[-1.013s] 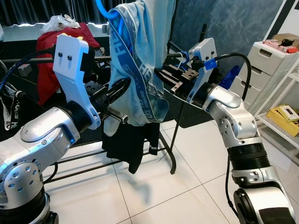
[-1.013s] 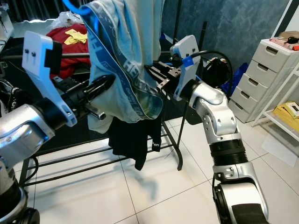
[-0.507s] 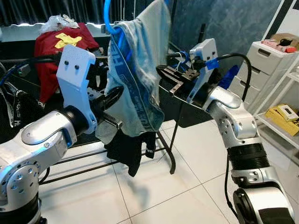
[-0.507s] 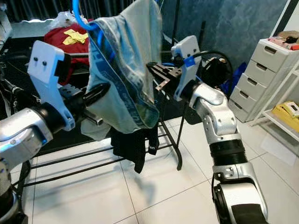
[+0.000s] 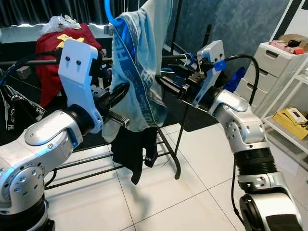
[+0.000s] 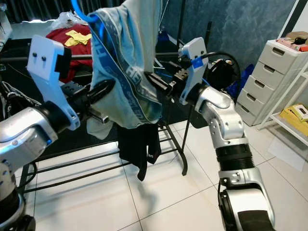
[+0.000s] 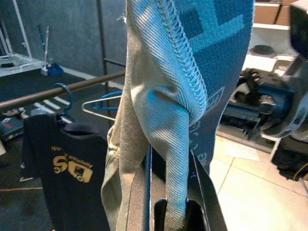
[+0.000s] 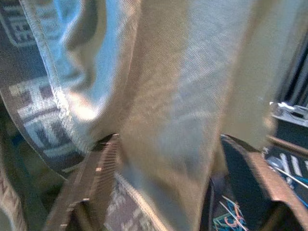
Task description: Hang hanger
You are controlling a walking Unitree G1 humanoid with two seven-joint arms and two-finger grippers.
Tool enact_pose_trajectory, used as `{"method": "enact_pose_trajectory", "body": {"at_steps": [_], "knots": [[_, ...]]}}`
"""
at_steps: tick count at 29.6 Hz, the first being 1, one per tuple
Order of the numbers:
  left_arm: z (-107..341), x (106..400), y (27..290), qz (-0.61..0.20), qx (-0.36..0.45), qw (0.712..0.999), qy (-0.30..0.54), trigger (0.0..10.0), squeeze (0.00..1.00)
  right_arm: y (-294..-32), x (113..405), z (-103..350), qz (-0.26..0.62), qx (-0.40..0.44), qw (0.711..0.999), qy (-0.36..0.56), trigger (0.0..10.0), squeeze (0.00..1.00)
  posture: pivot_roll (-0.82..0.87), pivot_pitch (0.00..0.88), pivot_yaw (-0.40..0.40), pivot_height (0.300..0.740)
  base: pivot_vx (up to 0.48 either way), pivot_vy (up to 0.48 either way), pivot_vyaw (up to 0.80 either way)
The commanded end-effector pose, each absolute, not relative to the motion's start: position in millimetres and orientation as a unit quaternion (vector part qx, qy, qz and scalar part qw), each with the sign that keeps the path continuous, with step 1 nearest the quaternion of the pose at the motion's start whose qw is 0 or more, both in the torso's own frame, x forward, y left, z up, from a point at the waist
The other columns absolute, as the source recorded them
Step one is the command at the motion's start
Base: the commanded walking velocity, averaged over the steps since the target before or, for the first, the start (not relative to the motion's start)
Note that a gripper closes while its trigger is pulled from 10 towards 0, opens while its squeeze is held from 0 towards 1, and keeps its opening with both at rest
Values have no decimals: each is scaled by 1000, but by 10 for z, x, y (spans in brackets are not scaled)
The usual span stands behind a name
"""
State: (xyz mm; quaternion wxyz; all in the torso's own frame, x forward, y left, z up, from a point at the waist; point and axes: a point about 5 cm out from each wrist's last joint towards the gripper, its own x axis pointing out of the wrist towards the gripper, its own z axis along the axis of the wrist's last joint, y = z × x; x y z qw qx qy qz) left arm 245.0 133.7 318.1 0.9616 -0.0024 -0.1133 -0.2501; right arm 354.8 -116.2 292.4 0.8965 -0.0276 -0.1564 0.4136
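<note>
Hanging high in front of me is a blue hanger (image 5: 111, 17), and I can just see its curved top. A light blue cloth (image 5: 139, 62) with a darker blue band of letters is draped over it and hangs down in folds.

My left gripper (image 5: 120, 91) is pushed into the side of the cloth. In my left wrist view the black fingers (image 7: 204, 192) are squeezed tight on a fold of the light blue cloth, so that gripper is closed on it.

My right gripper (image 5: 168, 82) reaches in from the other side. Its fingers (image 8: 94, 178) are spread apart, with the cloth hanging between them. They are not pinching it.

Just behind the cloth is a black clothes rack (image 5: 173, 130) with a long bar. A black shirt (image 5: 132, 154) hangs low on it, under the blue cloth. In my left wrist view a dark T-shirt with gold print (image 7: 67, 163) hangs on the bar too.

A red shirt (image 5: 53, 53) is heaped farther back on my left. A white drawer unit (image 5: 279, 62) stands on my right, near a shelf holding a yellow box (image 5: 293, 118). The floor (image 5: 192, 192) has white tiles.
</note>
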Motion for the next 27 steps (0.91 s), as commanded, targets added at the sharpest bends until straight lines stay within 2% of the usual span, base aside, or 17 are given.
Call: {"method": "enact_pose_trajectory", "body": {"at_steps": [1,3,7,8,11,12,13,14,17,18,19,27], "knots": [[3226,2438,1295,-261,-13,957,-127,10000,0,-1133,3514,2927,425,-21,891,-159,10000,1000,-1,0,-89,740,0,0,0],[3220,2435,1272,-266,-16,956,-126,10000,0,-1106,3503,2928,430,-20,888,-161,10000,1000,-1,0,-89,740,0,0,0],[3218,2446,1246,-266,-19,956,-124,10000,0,-1005,3405,2945,481,-14,862,-158,10000,988,-3,0,-87,740,0,0,0],[3221,2456,1261,-259,-20,958,-124,10000,0,-997,3366,2957,494,-10,855,-158,10000,639,-4,0,-85,740,0,0,0],[3226,2461,1282,-249,-19,960,-125,10000,0,-1008,3342,2972,500,-6,852,-159,10000,604,-7,0,-84,740,0,0,0],[3239,2485,1353,-224,-20,966,-127,10000,0,-1072,3330,3008,499,-3,852,-162,10000,525,-8,0,-83,740,0,0,0],[3239,2485,1353,-224,-20,966,-127,10000,0,-1072,3330,3008,499,-3,852,-162,10000,525,-8,0,-83,740,0,0,0],[3244,2503,1395,-212,-17,969,-126,10000,0,-1107,3334,3023,496,-4,853,-163,10000,424,-9,0,-82,740,0,0,0],[3247,2515,1423,-205,-16,971,-126,10000,0,-1129,3338,3031,493,-5,854,-164,10000,424,-9,0,-82,740,0,0,0],[3245,2535,1455,-195,-14,973,-124,10000,0,-1165,3351,3050,486,-8,858,-166,10000,78,-13,0,-79,740,0,0,0],[3243,2554,1468,-189,-12,974,-122,10000,0,-1202,3369,3083,474,-12,863,-172,10000,0,-15,0,-78,740,0,0,0],[3243,2590,1472,-180,-14,976,-119,10000,0,-1322,3462,3347,390,-12,890,-236,10000,0,-12,0,-79,740,0,0,0]]}}
